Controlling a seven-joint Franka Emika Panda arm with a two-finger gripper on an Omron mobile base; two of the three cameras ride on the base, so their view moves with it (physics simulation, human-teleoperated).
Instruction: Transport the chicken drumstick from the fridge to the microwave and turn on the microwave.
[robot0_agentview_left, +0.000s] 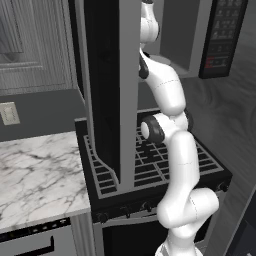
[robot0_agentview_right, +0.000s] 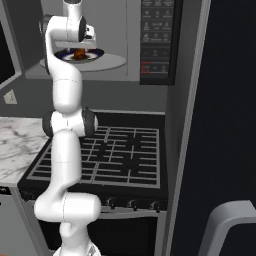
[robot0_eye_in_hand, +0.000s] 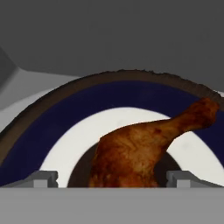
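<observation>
Both fingertips of the open end effector (robot0_eye_in_hand: 112, 177) flank the chicken drumstick (robot0_eye_in_hand: 140, 151), inside the plate (robot0_eye_in_hand: 39, 131) rim.

Inside the microwave (robot0_agentview_right: 127, 47), a pale round turntable (robot0_agentview_right: 111, 63) carries a plate (robot0_eye_in_hand: 52, 127) — dark blue band, white ring, dark brown centre, brownish rim. The chicken drumstick (robot0_eye_in_hand: 144, 146) lies directly on the plate's dark brown centre, thick end near the camera in the hand view, thin bone end reaching up to the right over the blue band.
</observation>
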